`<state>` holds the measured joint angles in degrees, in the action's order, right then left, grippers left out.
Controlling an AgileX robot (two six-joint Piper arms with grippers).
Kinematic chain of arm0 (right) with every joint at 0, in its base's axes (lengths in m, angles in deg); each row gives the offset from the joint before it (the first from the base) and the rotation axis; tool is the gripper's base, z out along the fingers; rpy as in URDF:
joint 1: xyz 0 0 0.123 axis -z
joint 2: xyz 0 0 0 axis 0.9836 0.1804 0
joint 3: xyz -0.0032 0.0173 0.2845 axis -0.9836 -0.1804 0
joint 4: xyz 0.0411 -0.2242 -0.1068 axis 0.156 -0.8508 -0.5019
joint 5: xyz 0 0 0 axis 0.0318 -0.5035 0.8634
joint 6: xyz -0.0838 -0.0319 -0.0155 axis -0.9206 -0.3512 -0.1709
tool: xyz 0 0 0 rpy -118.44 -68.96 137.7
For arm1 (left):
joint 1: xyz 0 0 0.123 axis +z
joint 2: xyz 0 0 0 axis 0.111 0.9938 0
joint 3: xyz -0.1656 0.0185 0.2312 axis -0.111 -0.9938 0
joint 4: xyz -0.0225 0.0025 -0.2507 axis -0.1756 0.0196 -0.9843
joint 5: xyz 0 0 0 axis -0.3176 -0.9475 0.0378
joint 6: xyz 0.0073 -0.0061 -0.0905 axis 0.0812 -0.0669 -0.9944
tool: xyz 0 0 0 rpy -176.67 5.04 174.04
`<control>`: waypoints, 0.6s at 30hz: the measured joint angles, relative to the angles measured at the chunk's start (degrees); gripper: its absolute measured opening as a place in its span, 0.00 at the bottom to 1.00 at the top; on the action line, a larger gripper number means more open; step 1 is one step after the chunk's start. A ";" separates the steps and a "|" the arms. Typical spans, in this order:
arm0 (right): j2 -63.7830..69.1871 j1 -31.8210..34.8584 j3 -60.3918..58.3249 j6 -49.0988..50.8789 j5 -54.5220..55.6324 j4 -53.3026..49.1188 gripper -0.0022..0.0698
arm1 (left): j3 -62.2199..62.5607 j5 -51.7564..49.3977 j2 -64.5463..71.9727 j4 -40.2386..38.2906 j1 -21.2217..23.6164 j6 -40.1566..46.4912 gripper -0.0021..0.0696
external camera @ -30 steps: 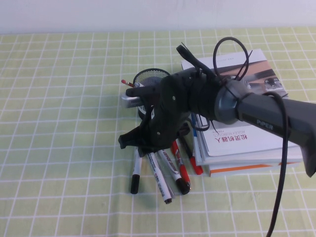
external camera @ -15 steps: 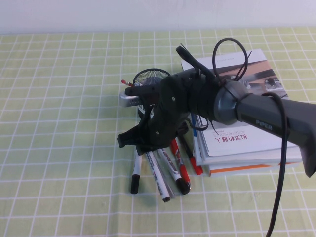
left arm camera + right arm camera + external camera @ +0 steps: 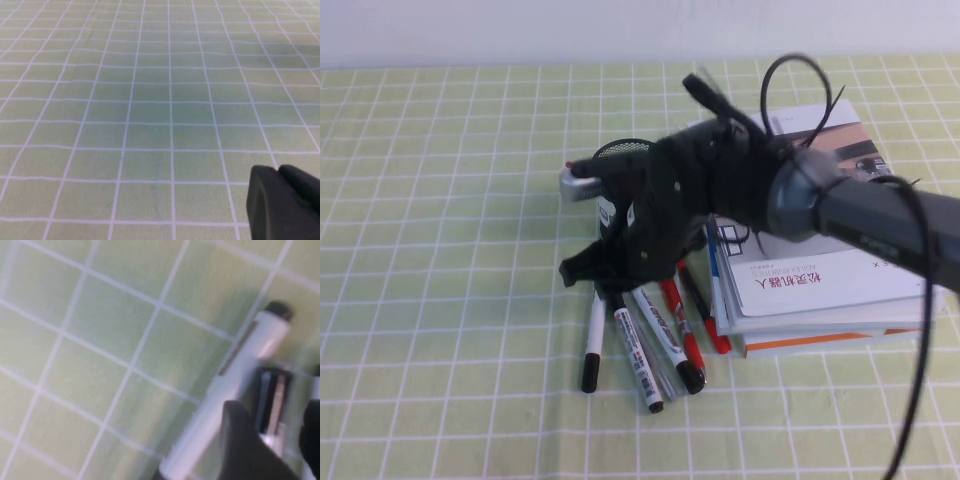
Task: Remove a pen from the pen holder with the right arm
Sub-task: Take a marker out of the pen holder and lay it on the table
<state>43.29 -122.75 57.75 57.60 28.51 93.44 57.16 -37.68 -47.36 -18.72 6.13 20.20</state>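
high view looks down on the checked cloth (image 3: 420,200); right wrist view hugs it closely, left one looks across it at a slant.

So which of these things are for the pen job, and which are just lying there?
For the job:
- pen holder, behind the right arm
- pens lying on the tablecloth
- right gripper, fingers open, low over those pens

Just lying about:
- stack of books, right of the pens
- left gripper, over plain tablecloth, away from it all
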 joint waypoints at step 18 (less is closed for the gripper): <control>-35.56 -3.08 -17.88 0.59 -9.09 -12.53 0.03 | 0.00 0.00 0.00 0.00 0.00 0.00 0.02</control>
<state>7.73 -125.83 39.87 58.19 19.42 80.91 57.16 -37.68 -47.36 -18.72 6.13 20.20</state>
